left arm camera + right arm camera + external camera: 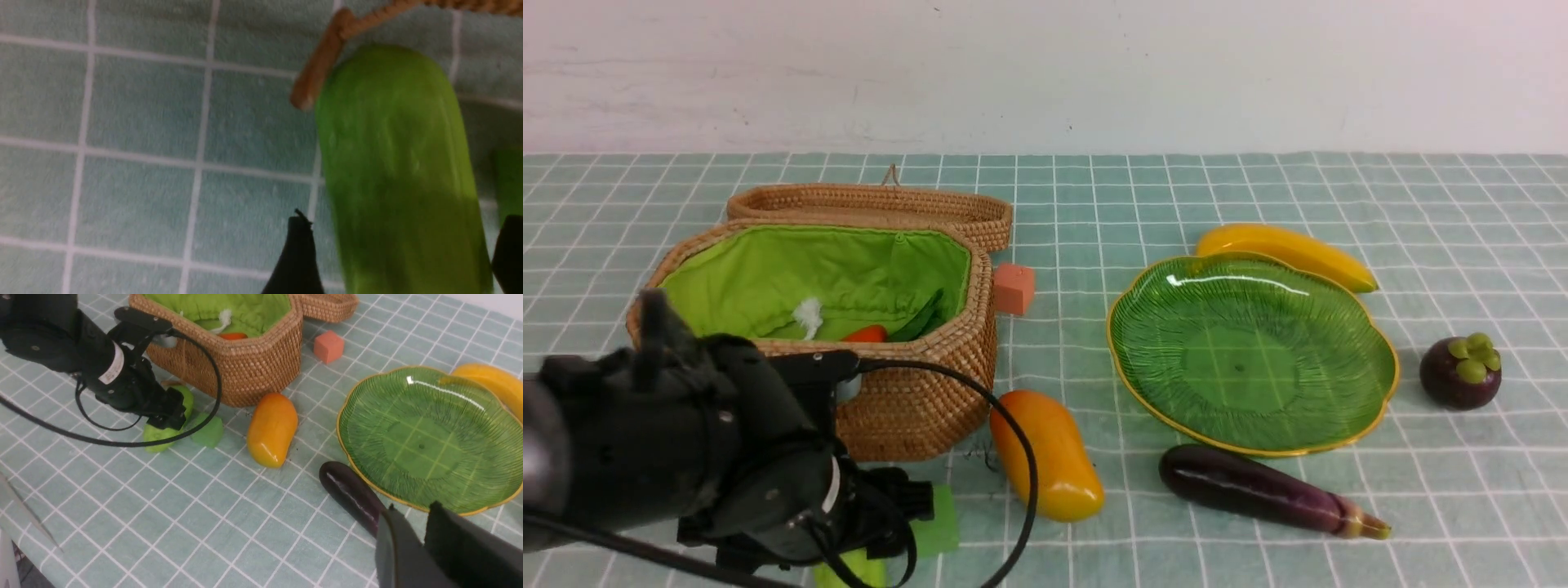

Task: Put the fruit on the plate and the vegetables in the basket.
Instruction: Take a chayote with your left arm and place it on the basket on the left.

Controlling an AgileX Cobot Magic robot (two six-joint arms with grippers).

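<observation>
In front of the basket [915, 392]: the cucumber [400, 171] lies on the checked cloth [1094, 204], just beside the wicker wall. A green cube [935, 523] sits close at its side.
Left gripper [402, 249]: low over the cucumber, fingers spread wide with one on each side of it. I cannot tell whether the pads touch its skin, and it does not look lifted yet.
Inside the basket: a carrot [866, 334] shows on the green lining, so one vegetable looks already sorted.
Eggplant [1258, 488]: on the cloth just beside the plate's near rim.
Plate [1258, 327]: bare, with no fruit on it.
Mango [1045, 465]: on the cloth between the basket and the eggplant.
Banana [1290, 251]: behind the plate, right at its far rim.
Mangosteen [1460, 371]: to the right of the plate, apart from it.
Right gripper [412, 516]: out of the front view. Its own camera shows it above the cloth near the eggplant and plate, fingers drawn close together with nothing between them.
Pink cube [1014, 287]: beside the basket's right wall, no part of the sorting.
Step in hand: most likely taking hold of the cucumber for the basket. The task looks early, with two vegetables and all three fruits left to place.
Next move: close across the cucumber's middle, then lift it clear of the tall rim beside it. Carry it over the lining before letting go. The smooth, round skin may slip or roll, and the green cube crowds one side.
</observation>
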